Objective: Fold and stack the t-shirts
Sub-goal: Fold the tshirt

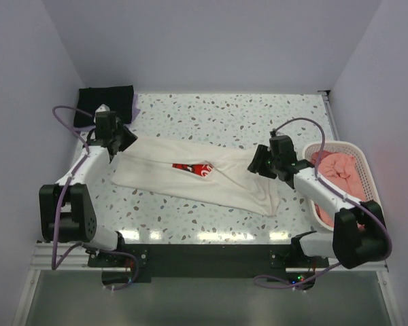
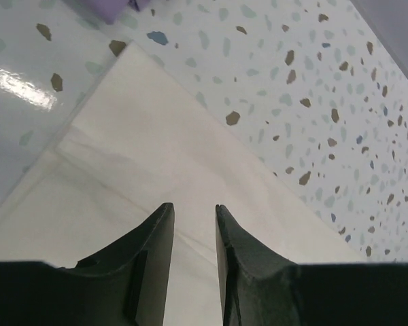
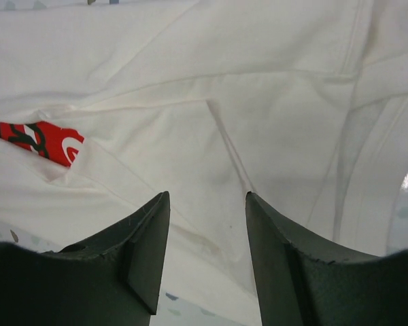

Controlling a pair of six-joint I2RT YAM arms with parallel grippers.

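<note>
The cream-white t-shirt [image 1: 190, 178] lies in a long band across the middle of the table, its red print [image 1: 194, 168] peeking out of a fold. My left gripper [image 1: 120, 147] hovers over the shirt's left end, open with a narrow gap and nothing between its fingers [image 2: 194, 207]. Over the right end, my right gripper [image 1: 258, 163] stands open wider, also with nothing in it [image 3: 207, 195]; cream cloth [image 3: 258, 102] and the red print [image 3: 34, 139] lie below. A folded black t-shirt [image 1: 105, 98] rests on a lavender one [image 1: 134, 109] at the back left. The salmon-pink t-shirt [image 1: 340, 173] sits in the basket.
The white slatted basket [image 1: 359, 151] stands at the table's right edge, beside the right arm. Grey walls close in the table at the back and both sides. A corner of lavender cloth [image 2: 109, 8] shows at the top of the left wrist view, on speckled tabletop [image 2: 313, 81].
</note>
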